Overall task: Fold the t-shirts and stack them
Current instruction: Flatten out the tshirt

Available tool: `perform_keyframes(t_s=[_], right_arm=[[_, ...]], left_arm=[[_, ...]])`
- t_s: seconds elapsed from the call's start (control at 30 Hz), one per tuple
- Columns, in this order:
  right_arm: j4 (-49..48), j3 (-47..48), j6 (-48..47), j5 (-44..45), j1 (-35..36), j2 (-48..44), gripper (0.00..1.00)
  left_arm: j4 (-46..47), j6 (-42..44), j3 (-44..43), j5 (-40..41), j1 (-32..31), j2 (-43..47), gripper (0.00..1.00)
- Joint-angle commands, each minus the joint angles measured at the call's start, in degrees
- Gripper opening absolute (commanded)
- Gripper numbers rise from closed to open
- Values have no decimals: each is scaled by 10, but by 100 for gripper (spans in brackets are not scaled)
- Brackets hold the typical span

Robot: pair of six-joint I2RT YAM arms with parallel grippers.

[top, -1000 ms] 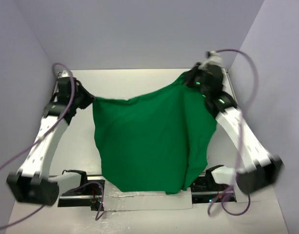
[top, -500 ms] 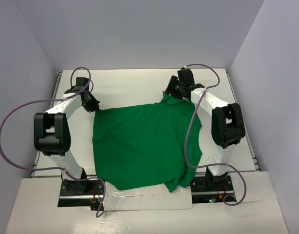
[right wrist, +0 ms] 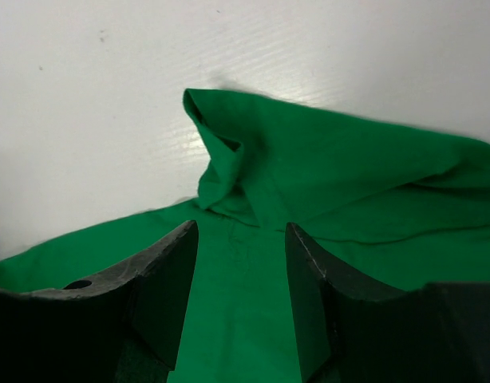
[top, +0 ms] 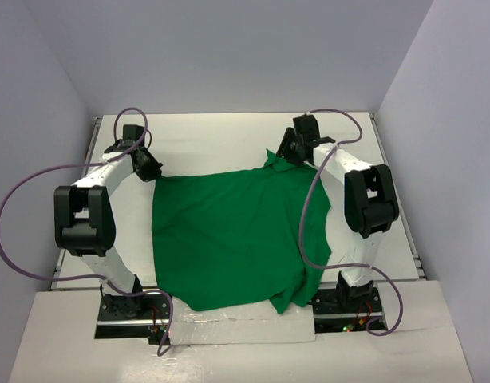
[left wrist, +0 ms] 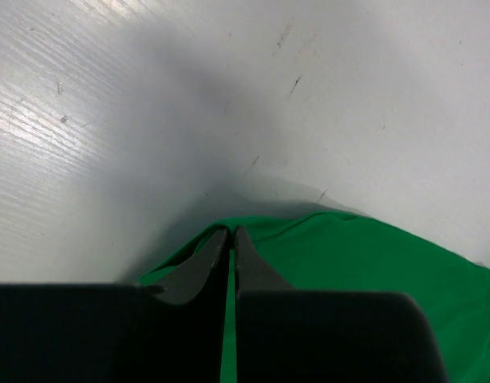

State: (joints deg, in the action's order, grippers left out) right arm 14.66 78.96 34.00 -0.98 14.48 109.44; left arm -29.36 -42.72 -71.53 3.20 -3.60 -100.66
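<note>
Left gripper [top: 149,170] pinched shut on far-left corner of plain bright-green cloth t-shirt [top: 229,239], which lies spread across the middle of white table [top: 205,136], reaching its near edge. Right gripper [top: 286,152] jaws apart, holding nothing, over the bunched far-right corner. Step: probably laying flat before folding. Next: right closes on that crumpled corner.

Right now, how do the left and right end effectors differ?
The left end effector is shut, pinching the far left corner of the green t-shirt; the right end effector stands open, gripping nothing. The cloth lies fairly smooth beside the left one, but is bunched in a raised fold just ahead of the right one. Both sit low at the shirt's far edge.
</note>
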Motion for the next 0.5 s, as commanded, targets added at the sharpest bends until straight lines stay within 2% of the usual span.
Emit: perform_keyframes(t_s=[0.0,0.13,0.47], right_arm=[[6,0,-13,12,2,11,53],[3,-18,14,9,1,16,51],[-144,-130,173,-72,-9,-6,57]], left_arm=[[22,7,-18,3,6,24,10],[21,5,-17,4,6,27,10],[18,11,-14,6,8,36,10]])
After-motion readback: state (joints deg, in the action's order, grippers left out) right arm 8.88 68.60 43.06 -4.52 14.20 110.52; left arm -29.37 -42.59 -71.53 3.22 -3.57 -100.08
